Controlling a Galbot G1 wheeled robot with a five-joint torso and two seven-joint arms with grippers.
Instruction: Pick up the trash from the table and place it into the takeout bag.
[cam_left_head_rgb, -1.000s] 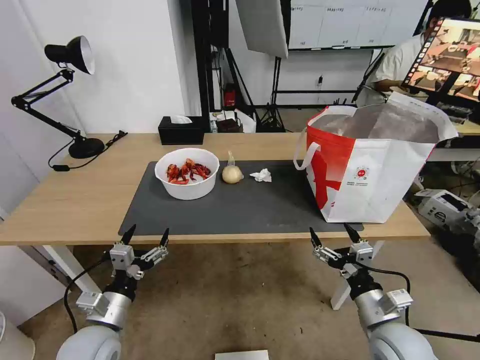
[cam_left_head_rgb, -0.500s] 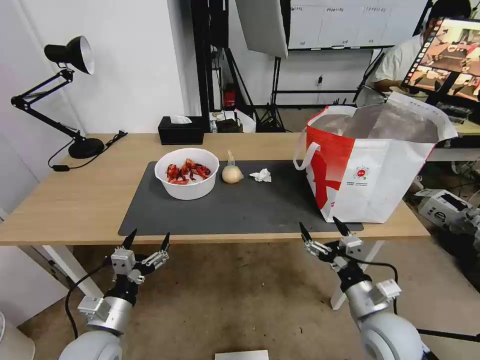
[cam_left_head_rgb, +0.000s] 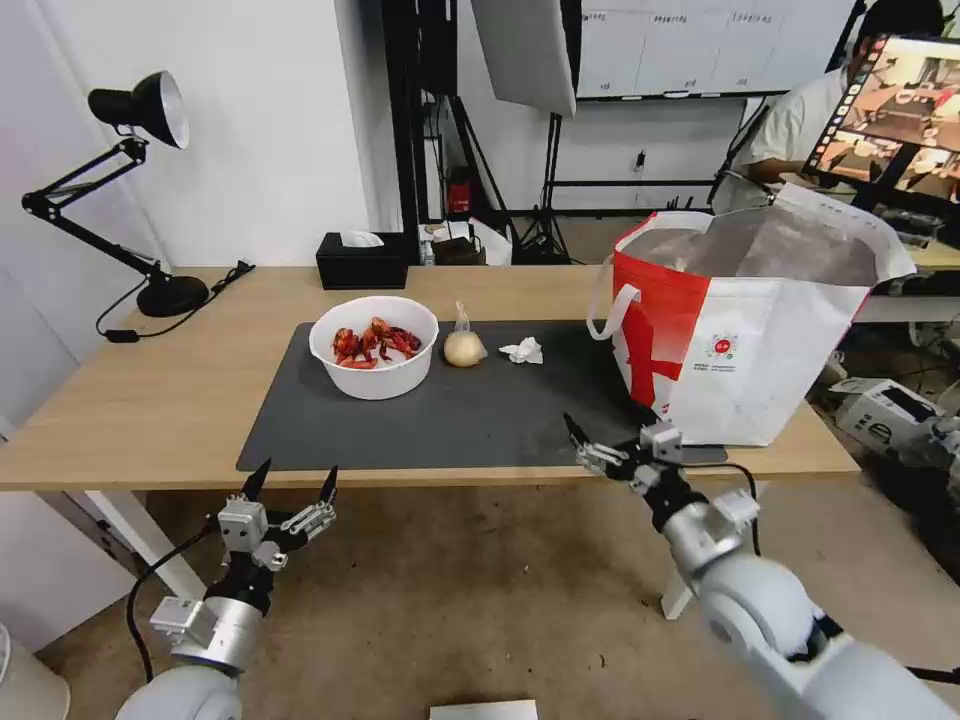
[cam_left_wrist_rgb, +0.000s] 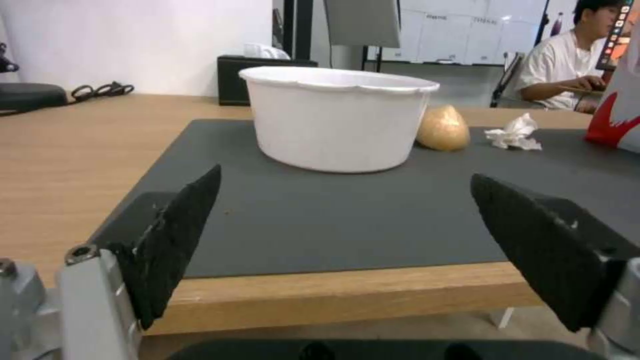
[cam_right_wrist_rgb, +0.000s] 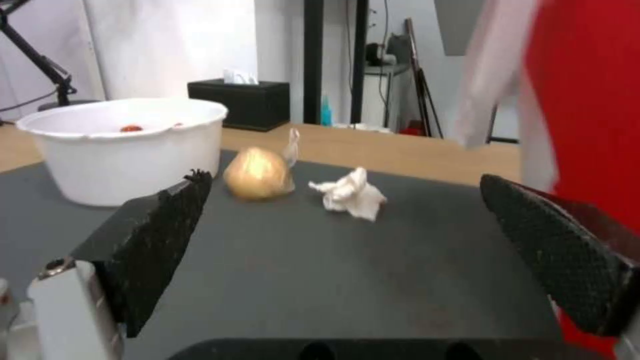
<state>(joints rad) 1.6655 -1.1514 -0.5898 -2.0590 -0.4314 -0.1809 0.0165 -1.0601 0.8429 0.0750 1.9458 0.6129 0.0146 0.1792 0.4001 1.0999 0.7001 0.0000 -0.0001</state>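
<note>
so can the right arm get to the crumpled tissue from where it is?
Probably yes: right gripper is open over the mat's near edge, bare mat ahead to the tissue; the takeout bag stands off to its side.

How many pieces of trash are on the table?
3, all on the dark mat: the white bowl of red shells, the small bag beside it, then the crumpled tissue. The takeout bag may hide more.

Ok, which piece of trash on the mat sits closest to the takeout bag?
The crumpled white tissue. It lies nearer the takeout bag than the bagged beige lump or the white bowl.
</note>
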